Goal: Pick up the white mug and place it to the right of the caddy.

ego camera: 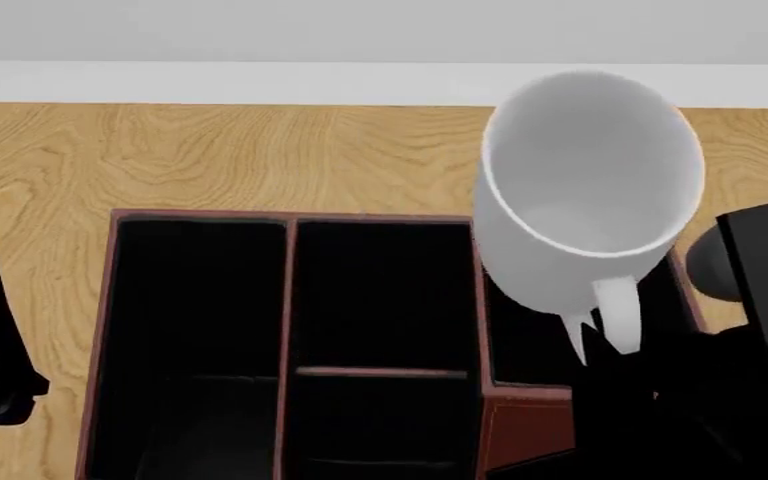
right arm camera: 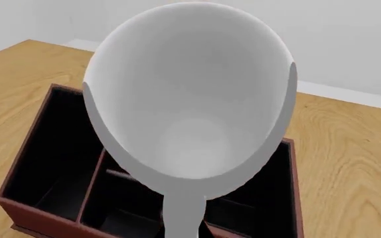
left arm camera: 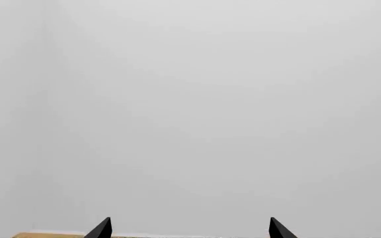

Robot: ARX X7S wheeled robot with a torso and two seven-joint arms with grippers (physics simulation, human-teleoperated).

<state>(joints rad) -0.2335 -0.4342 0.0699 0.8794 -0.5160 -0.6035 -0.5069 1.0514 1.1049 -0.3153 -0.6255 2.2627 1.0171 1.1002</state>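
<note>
1. Holding the white mug [ego camera: 584, 170] by its handle, the right gripper [ego camera: 611, 365] looks clamped on it; fingertips mostly hidden, so that's a judgement.
2. Mug is airborne, tilted, over the caddy [ego camera: 284, 340] and its right compartments.
3. Left gripper [left arm camera: 189, 229] idle, fingers apart, holding nothing.
4. Pick done. Left: carry past caddy's right wall, lower onto the table [ego camera: 224, 150], release.

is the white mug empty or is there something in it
Empty. The right wrist view looks straight into the mug and shows only its bare pale inside down to the bottom; the head view shows the same.
</note>
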